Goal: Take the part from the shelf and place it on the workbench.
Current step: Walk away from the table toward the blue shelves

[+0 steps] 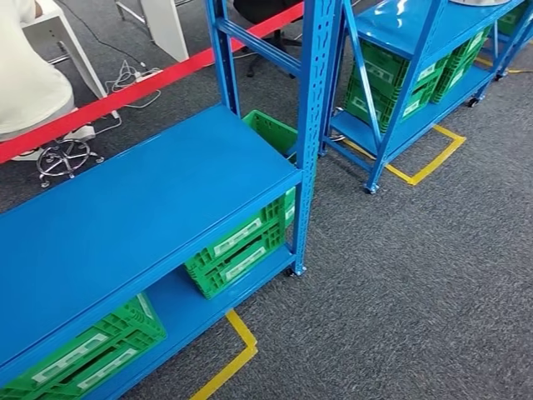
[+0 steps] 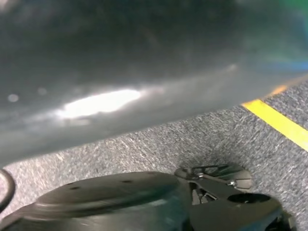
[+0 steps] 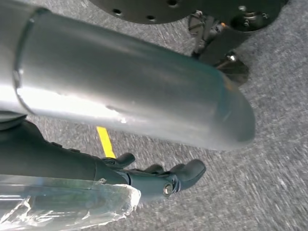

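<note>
In the right wrist view a part wrapped in clear plastic (image 3: pixel 65 204) lies against the dark fingers (image 3: pixel 160 180) of my right hand (image 3: pixel 120 91). The hand holds it over grey carpet, and a thick grey casing stretches across above the fingers. My left hand (image 2: pixel 109 72) is a blurred grey surface close to the camera in the left wrist view; its fingers are hidden. In the head view the blue shelf (image 1: pixel 144 200) stands at the left, its top board bare.
Green crates (image 1: pixel 241 246) (image 1: pixel 88 350) sit on the shelf's lower board. A second blue rack (image 1: pixel 402 33) with more crates stands at the back right. Yellow floor tape (image 1: pixel 236 358) edges the shelf. A red barrier strip (image 1: pixel 144 83) and a seated person (image 1: pixel 25 75) are behind. Grey carpet (image 1: pixel 427 275) lies to the right.
</note>
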Controlling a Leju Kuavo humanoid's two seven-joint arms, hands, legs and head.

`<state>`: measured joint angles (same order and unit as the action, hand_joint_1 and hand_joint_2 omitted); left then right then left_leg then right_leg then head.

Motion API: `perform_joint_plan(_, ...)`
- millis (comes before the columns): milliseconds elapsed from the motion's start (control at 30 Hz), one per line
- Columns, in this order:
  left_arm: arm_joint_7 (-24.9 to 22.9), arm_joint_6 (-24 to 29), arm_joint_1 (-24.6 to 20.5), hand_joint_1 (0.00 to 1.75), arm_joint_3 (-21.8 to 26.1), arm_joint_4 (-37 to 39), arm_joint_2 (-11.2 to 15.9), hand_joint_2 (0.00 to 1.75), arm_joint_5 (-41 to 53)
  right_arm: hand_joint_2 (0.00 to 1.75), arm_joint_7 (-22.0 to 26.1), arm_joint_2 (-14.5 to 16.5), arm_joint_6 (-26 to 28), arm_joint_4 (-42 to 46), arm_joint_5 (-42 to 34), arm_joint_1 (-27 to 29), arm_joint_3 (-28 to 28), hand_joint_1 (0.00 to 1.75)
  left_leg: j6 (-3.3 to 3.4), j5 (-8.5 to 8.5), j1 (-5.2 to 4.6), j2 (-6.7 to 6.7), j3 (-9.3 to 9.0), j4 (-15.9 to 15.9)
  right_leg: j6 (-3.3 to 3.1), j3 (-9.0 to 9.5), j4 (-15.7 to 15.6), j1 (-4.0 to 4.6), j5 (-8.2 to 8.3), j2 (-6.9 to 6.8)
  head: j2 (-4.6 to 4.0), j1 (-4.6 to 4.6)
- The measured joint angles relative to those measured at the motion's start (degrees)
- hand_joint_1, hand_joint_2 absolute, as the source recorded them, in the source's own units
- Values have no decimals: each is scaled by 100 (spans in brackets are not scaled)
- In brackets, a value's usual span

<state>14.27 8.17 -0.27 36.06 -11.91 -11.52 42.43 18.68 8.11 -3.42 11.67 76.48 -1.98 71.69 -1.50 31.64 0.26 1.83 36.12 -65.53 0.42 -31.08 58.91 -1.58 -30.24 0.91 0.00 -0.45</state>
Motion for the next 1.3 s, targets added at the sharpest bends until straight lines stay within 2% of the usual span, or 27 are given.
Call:
perform_joint_plan(67, 0, 1, -11, 0, 0, 0, 1, 0, 1, 0, -1, 0, 1, 0, 0, 12, 0, 0, -19, 286, 9, -114, 363, -712, -31, 15, -1, 23, -24, -159, 0, -13)
perform_joint_plan(100, 0, 1, -7, 0, 1, 0, 1, 0, 1, 0, -1, 0, 1, 0, 0, 13, 0, 0, -14, 299, 11, -128, 458, -890, -38, 25, -1, 33, -38, -232, 0, -14)
perform_joint_plan(133, 0, 2, 1, 0, 1, 0, 1, 0, 1, 0, -1, 0, 0, 0, 0, 8, 0, 0, 2, 197, 9, -136, 445, -850, -39, 39, -1, 44, -51, -297, 0, -13)
perform_joint_plan(167, 0, 2, 8, 0, 2, 0, 2, 0, 1, 0, -1, 0, -1, 0, 0, 2, 0, 0, 34, 5, 0, -160, 322, -598, -35, 62, -2, 53, -67, -356, 0, -15)
perform_joint_plan(233, 0, 2, 8, 0, 2, 0, 4, 0, 1, 0, -1, 3, -1, -2, 0, -3, 0, 0, 139, -354, -57, -341, -56, 148, -9, 110, -1, 79, -111, -465, 0, -14)
perform_joint_plan(300, 1, 2, -12, 0, 2, 0, 6, 0, 2, 0, -2, 9, -1, -4, 0, -3, 0, 0, 216, -441, -120, -507, -269, 579, 44, 131, -2, 102, -153, -567, 0, -8)
perform_joint_plan(333, 2, 3, -13, 0, 2, 0, 8, 0, 3, 0, -2, 11, -1, -4, 0, -7, 0, 0, 231, -413, -139, -511, -284, 626, 76, 145, -10, 111, -163, -622, 0, -9)
perform_joint_plan(400, 2, 4, 9, 0, 3, 0, 8, 0, 6, 0, -1, 9, -1, -4, 0, -33, 0, 0, 255, -438, -123, -401, -309, 700, 127, 193, -32, 109, -186, -679, 0, -7)
perform_joint_plan(467, 5, 4, 25, 0, 6, 0, 3, 0, 6, 0, 2, 6, -1, -4, 0, -60, 0, 0, 291, -474, -82, -299, -369, 794, 175, 121, 160, 105, -336, -482, -1, 9)
perform_joint_plan(533, 7, 1, 9, 0, 8, 0, -5, 87, 6, 0, 3, 4, -3, -4, 1, -62, 0, 0, 318, -484, -64, -199, -395, 825, 203, -204, 771, 92, -631, -216, -2, 34)
perform_joint_plan(567, 7, -3, 1, 0, 9, 0, -8, 131, 6, 0, 2, 4, -4, -4, 1, -52, 0, 0, 326, -483, -64, -137, -395, 824, 215, -409, 1125, 87, -747, -158, -1, 42)
perform_joint_plan(600, 7, -7, -3, 0, 9, 0, -10, 175, 6, 0, -1, 3, -5, -4, 2, -40, 0, 0, 330, -480, -63, -70, -400, 823, 227, -567, 1363, 82, -774, -131, -1, 49)
perform_joint_plan(633, 7, -14, -2, 0, 9, 0, -11, 175, 6, 0, -2, 2, -4, -4, 2, -27, 0, 0, 328, -474, -59, 2, -409, 821, 240, -643, 1419, 77, -691, -118, 0, 49)
perform_joint_plan(667, 7, -22, 0, 0, 10, 0, -11, 175, 6, 0, -3, -2, -4, -4, 2, -18, 0, 0, 317, -467, -52, 76, -424, 818, 252, -614, 1260, 67, -504, -102, 0, 51)
perform_joint_plan(700, 7, -30, 2, 0, 10, 0, -11, 175, 6, 0, -3, -7, -4, -4, 2, -16, 0, 0, 299, -455, -45, 144, -440, 813, 265, -504, 943, 47, -263, -47, 0, 52)
perform_joint_plan(733, 7, -38, 0, 0, 11, 0, -10, 175, 7, 0, -3, -11, -7, -4, 2, -15, 0, 0, 270, -437, -46, 203, -446, 796, 278, -374, 597, 21, -67, 71, -1, 58)
perform_joint_plan(767, 7, -43, -6, 0, 12, 0, -9, 175, 8, 0, -2, -14, -11, -4, 2, -18, 0, 0, 238, -418, -49, 262, -435, 768, 268, -242, 303, -4, 47, 182, -1, 59)
perform_joint_plan(833, 8, -47, -16, 0, 13, 0, -5, 175, 9, 0, -2, -15, -22, -4, 2, -16, 0, 0, 172, -406, -51, 360, -389, 724, 215, -121, 60, -18, 66, 308, -1, 58)
perform_joint_plan(900, 8, -51, -6, 0, 13, 0, -1, 175, 10, 0, -2, -15, -32, -4, 2, -12, 1, 0, 118, -411, -29, 447, -360, 714, 131, -92, 37, -8, 58, 213, 0, 58)
perform_joint_plan(967, 8, -54, 4, 0, 13, 0, -1, 175, 10, 0, -1, -15, -39, -4, 2, -19, 2, 0, 63, -287, -28, 312, -277, 536, 58, -63, 19, -12, 60, 100, 0, 35)
perform_joint_plan(1033, 8, -54, -12, 0, 13, 0, -1, 175, 10, 0, 1, -15, -43, -4, 2, -18, 2, 0, 13, 10, -26, 49, 3, -33, 11, -37, 7, -2, 45, -36, 0, 0)
perform_joint_plan(1067, 8, -54, -21, 0, 13, 0, -1, 175, 10, 0, 0, -15, -43, -4, 2, -10, 2, 0, -2, 154, -17, -32, 188, -385, -5, -29, 8, 11, 32, -114, 0, -10)
perform_joint_plan(1100, 7, -54, -24, 0, 13, 0, 0, 175, 10, 0, -1, -15, -43, -4, 2, -2, 2, 0, -8, 222, -10, -78, 325, -640, -16, -20, 8, 23, 19, -191, -1, -9)
perform_joint_plan(1133, 7, -54, -19, 0, 13, 0, 0, 175, 12, 0, -1, -15, -43, -4, 2, 1, 2, 0, -3, 199, -7, -108, 384, -739, -23, -11, 8, 33, 6, -261, -1, -9)
perform_joint_plan(1167, 7, -53, -11, 0, 13, 0, 0, 175, 16, 0, -1, -15, -45, -4, 2, -1, 1, 0, 13, 78, -9, -136, 339, -636, -24, 3, 8, 43, -6, -322, -2, -11)
perform_joint_plan(1233, 8, -52, -2, 0, 13, 0, 1, 175, 25, 0, 0, -15, -56, -4, 2, -10, 0, 0, 84, -279, -36, -264, 18, -3, -13, 41, 5, 57, -32, -423, -2, -10)
perform_joint_plan(1300, 9, -52, -14, 0, 13, 0, 1, 175, 39, 0, 2, -12, -71, -5, -1, -15, 1, 0, 166, -439, -96, -461, -261, 544, 36, 47, 5, 82, -68, -505, -1, -7)
